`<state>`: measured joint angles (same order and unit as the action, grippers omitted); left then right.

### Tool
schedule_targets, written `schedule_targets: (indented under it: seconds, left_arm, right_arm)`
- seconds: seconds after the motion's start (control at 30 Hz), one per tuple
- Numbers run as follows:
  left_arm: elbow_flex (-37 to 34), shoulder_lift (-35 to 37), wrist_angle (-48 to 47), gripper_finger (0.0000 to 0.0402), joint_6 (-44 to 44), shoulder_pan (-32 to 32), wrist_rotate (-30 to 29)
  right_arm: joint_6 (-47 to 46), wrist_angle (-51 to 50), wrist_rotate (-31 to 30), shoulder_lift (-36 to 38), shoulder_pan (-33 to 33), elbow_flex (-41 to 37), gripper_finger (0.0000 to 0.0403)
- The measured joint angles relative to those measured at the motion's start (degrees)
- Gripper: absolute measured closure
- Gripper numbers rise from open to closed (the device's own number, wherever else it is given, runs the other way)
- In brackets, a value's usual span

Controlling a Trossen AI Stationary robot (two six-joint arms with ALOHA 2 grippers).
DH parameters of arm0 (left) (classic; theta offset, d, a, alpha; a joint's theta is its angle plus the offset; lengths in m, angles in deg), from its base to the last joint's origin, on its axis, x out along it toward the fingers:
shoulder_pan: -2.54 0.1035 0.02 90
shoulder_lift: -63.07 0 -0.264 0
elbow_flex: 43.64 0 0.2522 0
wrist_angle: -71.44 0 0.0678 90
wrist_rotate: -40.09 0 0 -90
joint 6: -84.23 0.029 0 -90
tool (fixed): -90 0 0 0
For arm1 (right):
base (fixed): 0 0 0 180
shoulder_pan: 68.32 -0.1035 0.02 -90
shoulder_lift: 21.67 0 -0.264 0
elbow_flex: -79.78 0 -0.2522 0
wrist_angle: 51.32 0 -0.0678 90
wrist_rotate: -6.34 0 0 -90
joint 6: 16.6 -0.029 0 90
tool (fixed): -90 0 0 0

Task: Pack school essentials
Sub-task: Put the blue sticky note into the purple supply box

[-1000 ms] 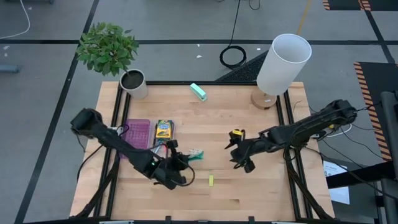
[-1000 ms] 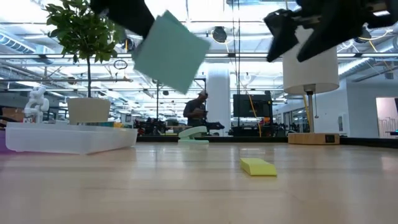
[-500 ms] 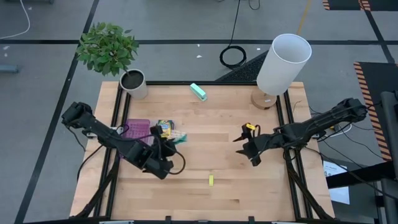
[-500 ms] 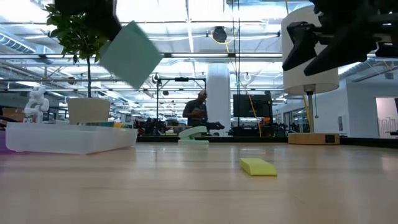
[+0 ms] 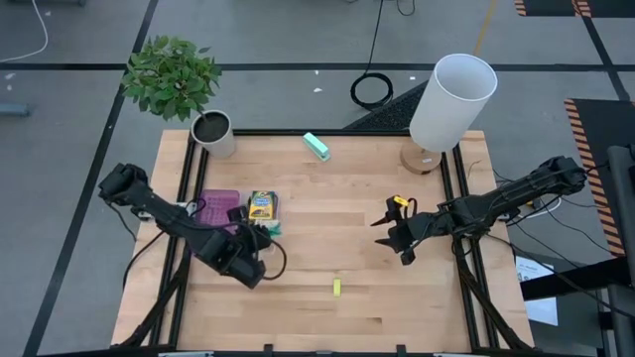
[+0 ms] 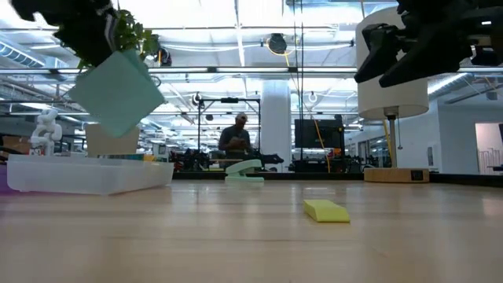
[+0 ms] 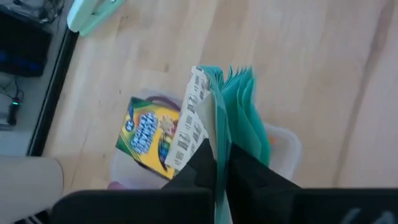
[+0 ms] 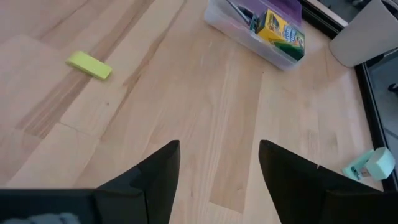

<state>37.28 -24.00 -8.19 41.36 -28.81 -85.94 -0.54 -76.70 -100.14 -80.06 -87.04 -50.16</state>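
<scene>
Our left gripper [image 7: 217, 163], clamped on the pad [image 7: 230, 118], hangs over the case [image 5: 220, 210]; next we lower and release.

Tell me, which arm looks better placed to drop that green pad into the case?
The left. Its gripper is shut on the pad, raised above the case. The right gripper hangs open and empty, far across the table.
</scene>
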Motion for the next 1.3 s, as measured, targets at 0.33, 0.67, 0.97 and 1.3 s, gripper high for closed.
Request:
schedule_targets:
  seconds: [0.33, 0.67, 0.97, 1.3]
  left_arm:
    - [-0.02, -5.68, -5.77, 0.0386, -3.35, -0.94, 0.90]
    - [-0.04, -9.78, -9.83, 0.0389, -3.85, -0.32, 1.55]
    - [2.23, -9.73, -14.78, 0.0392, -3.21, 0.52, -1.90]
    - [2.23, -10.27, -13.14, 0.0389, -1.53, 1.74, -4.50]
  right_arm:
    - [-0.17, 0.72, 0.01, 0.00, 0.00, 0.00, 0.0191]
    - [-0.31, 0.71, 0.01, 0.00, 0.00, 0.00, 0.0191]
    - [0.19, 0.71, -0.08, 0.00, 0.00, 0.00, 0.0191]
    - [0.11, 0.69, -0.12, 0.00, 0.02, 0.00, 0.0190]
